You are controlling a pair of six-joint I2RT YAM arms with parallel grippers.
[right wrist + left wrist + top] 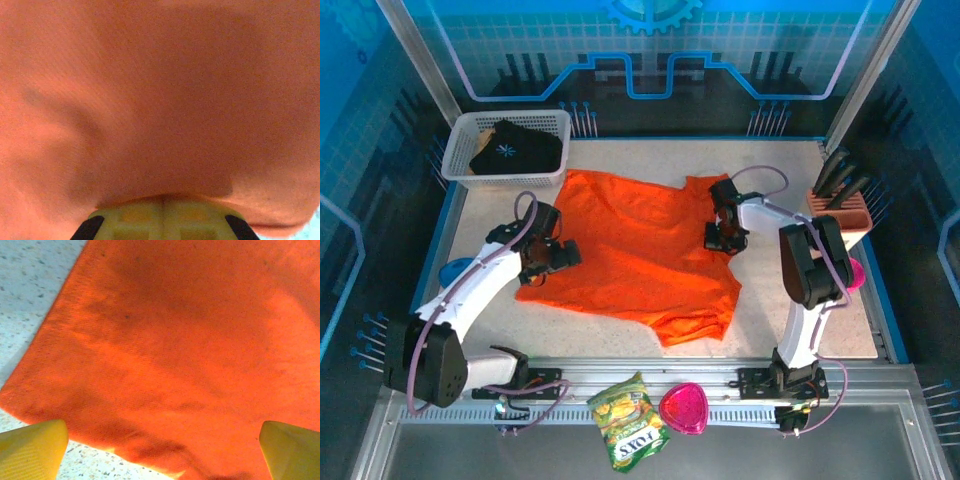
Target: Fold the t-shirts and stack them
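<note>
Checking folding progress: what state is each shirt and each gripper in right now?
orange t-shirt: spread out on the table, wrinkled, not folded.
black t-shirt: bundled in the white basket.
left gripper: open, fingers over the orange shirt's edge.
right gripper: shut, pinching orange cloth.

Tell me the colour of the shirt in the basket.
The shirt is black, white starburst print; top view.

The orange shirt [630, 250] covered the middle of the desk [775, 165], leaving bare strips along the near edge, the far edge and the right side. A white basket [462, 130] filled the far left corner, and an orange rack [842, 208] of dark tools stood by the right edge, near the right arm [810, 265].
</note>
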